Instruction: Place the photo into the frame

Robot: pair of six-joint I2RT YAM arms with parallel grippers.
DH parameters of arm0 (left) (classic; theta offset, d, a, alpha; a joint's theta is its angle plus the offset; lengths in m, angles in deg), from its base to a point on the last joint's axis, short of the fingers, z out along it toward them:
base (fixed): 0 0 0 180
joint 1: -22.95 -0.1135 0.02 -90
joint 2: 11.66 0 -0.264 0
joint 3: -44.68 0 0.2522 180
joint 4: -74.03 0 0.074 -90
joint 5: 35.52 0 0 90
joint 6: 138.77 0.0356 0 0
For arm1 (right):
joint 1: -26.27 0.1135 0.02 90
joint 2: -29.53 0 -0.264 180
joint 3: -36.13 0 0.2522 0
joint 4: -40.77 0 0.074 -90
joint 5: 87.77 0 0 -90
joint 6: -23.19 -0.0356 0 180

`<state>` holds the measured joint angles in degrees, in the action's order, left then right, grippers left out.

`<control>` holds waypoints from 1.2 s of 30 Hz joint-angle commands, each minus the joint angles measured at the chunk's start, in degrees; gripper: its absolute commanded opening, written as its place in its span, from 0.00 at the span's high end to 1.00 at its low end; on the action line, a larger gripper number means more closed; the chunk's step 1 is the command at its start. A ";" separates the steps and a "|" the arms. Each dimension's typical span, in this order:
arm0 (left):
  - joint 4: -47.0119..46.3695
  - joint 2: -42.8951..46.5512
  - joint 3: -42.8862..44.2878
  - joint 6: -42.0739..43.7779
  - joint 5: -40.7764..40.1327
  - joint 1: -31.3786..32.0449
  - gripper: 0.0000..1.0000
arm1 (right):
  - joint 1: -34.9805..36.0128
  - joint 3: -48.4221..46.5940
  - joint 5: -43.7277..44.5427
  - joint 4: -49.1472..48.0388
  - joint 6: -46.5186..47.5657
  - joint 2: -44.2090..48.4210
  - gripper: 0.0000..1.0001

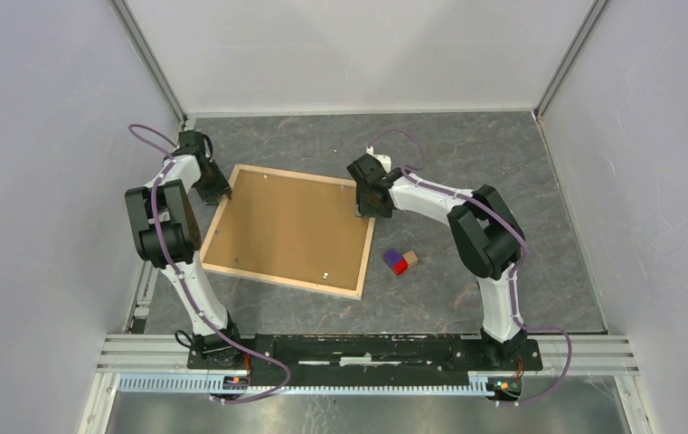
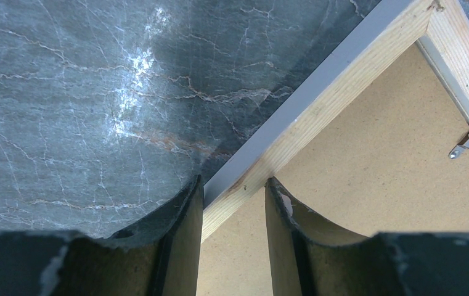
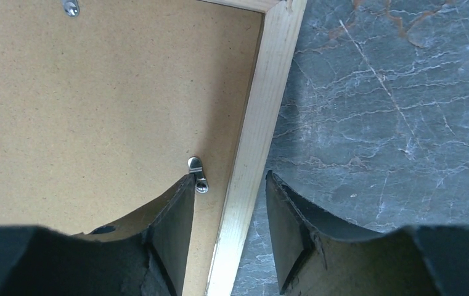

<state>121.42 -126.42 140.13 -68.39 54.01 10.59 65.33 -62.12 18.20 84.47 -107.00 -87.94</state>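
Top external view: the large rectangular frame of thin light wooden slats (image 1: 281,280) lay back-up, left of centre on the table, with a plain brown backing board (image 1: 286,226) filling it. The glossy photo showed in no view, and I couldn't tell whether it sat under that board. Left tool (image 1: 220,192) was at the frame's upper-left corner. The left wrist view had it pinching the slat, one finger outside and one on the board side. Right tool (image 1: 367,210) was at the upper right edge, spread and straddling the slat with a gap on the inner side. A small metal turn clip (image 3: 196,174) sat just beside its inner finger (image 3: 173,216).

The step looked like taking hold of both sides to lift or turn the frame. To do it well, I judged, the right tool needed to close squarely on wood, clear of that clip. Both arms then had to rise together and level, so the board didn't slip out.

The table (image 1: 466,145) was dark grey, marble-veined and slightly glossy. Small purple, red and tan blocks (image 1: 400,261) sat near the frame's lower right corner, apart from it. Pale plain walls (image 1: 42,181) closed in three sides, and an aluminium rail (image 1: 141,351) carried the arm bases along the bottom.
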 commanded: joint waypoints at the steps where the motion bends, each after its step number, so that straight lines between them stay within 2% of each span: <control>1: -0.85 -2.14 -1.16 -5.61 -0.23 0.48 0.76 | -1.41 0.70 0.04 -2.43 1.18 -1.11 0.48; 10: -0.85 -2.31 -1.09 -5.61 -0.32 0.50 0.76 | -1.29 -0.24 -0.40 -1.61 1.43 -3.11 0.45; 20: -0.84 -2.46 -1.09 -5.78 -0.28 0.51 0.76 | -0.96 -1.72 2.01 3.14 -3.85 -4.04 0.54; 26: -1.02 -2.62 -1.16 -6.03 0.09 0.47 0.76 | 0.61 -0.37 5.07 4.87 -9.05 -2.56 0.67; 30: -1.14 -2.57 -1.10 -6.21 0.21 0.50 0.76 | 0.92 -2.16 4.17 7.73 -10.51 -3.83 0.70; 36: -1.07 -2.62 -1.35 -6.31 0.21 0.50 0.76 | 1.75 -0.60 2.80 5.95 -11.59 -3.13 0.74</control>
<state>121.40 -126.42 140.13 -68.48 54.04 10.59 65.77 -64.04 22.27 87.59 -116.72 -89.05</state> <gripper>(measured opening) 0.450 0.276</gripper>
